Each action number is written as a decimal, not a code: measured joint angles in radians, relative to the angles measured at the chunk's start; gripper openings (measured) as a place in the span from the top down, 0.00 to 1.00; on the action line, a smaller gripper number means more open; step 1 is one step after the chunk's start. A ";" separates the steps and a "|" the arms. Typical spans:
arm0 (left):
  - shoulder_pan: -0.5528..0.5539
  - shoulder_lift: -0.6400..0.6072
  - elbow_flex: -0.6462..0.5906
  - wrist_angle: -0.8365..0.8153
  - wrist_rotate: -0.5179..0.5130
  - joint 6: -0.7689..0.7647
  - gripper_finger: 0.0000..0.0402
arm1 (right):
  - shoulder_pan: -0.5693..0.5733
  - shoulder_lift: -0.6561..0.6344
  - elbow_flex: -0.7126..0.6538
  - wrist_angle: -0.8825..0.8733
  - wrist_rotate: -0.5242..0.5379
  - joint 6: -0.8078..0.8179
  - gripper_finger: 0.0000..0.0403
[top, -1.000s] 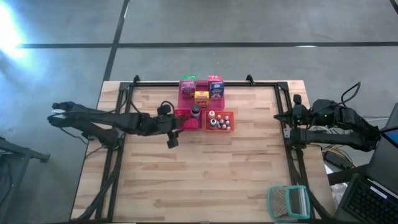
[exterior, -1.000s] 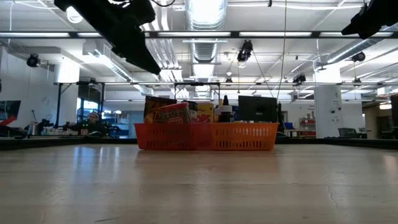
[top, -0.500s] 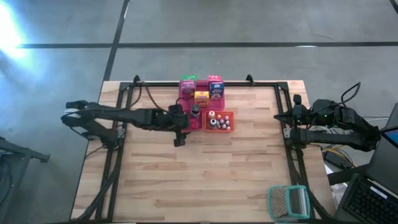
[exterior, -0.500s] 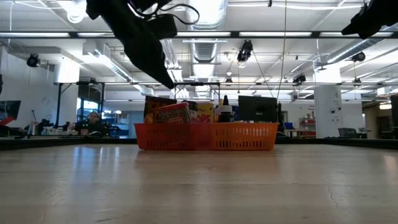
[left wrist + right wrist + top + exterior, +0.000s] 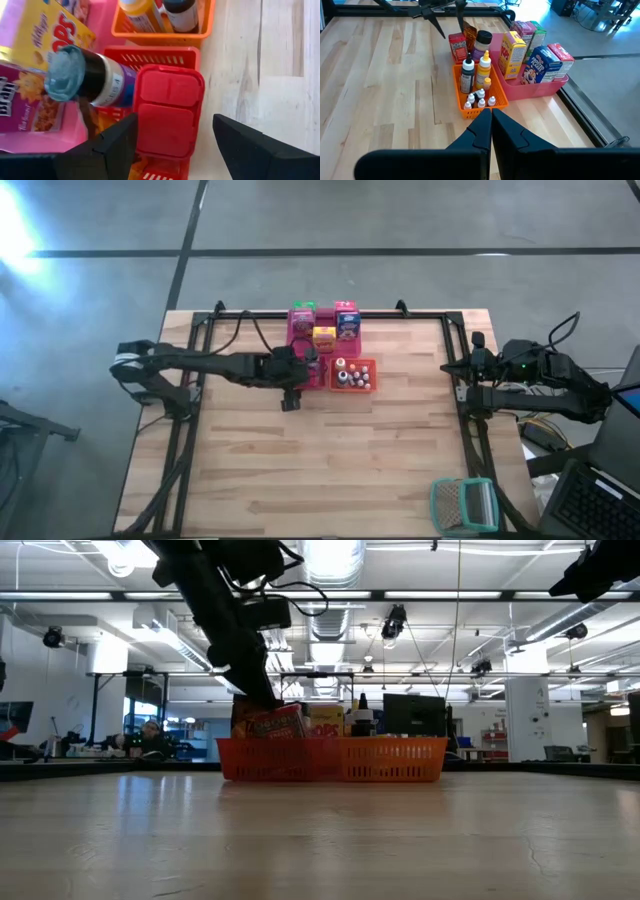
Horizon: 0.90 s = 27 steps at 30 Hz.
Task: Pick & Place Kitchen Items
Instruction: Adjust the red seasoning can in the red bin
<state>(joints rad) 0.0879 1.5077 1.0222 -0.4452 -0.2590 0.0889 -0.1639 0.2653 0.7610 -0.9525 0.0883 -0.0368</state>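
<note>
My left gripper (image 5: 175,120) (image 5: 303,372) is open and slants down over the small red tray (image 5: 170,57). Its fingers stand on either side of a red carton (image 5: 167,117) (image 5: 457,47) without touching it. The carton stands upright in that tray beside a purple-labelled jar with a black lid (image 5: 90,77) (image 5: 482,42). An orange tray (image 5: 352,375) to the right holds small bottles. The pink tray (image 5: 320,330) behind holds yellow, pink, green and blue cartons. My right gripper (image 5: 490,120) (image 5: 450,367) waits shut at the table's right edge.
A teal-framed wire-mesh thing (image 5: 463,505) lies at the table's near right corner. A black frame (image 5: 300,313) runs along the far edge and both sides. Bare wooden tabletop (image 5: 330,460) spreads in front of the trays.
My left gripper has moved toward the table's right edge and down, from left of the trays to above the red tray, tipping more steeply downward. The trays and their items have not moved.
</note>
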 joint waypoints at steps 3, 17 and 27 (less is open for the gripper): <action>0.000 -0.015 0.002 0.009 -0.003 0.008 0.35 | 0.000 0.000 0.000 0.000 0.000 0.000 0.98; 0.011 -0.012 -0.006 -0.008 -0.030 0.035 0.35 | 0.000 0.000 0.000 0.000 0.000 0.000 0.98; 0.024 0.047 -0.012 0.010 -0.030 0.061 0.35 | 0.000 0.000 0.000 0.000 0.000 0.000 0.98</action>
<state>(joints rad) 0.1116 1.5548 1.0103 -0.4354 -0.2886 0.1499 -0.1639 0.2651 0.7609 -0.9526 0.0885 -0.0368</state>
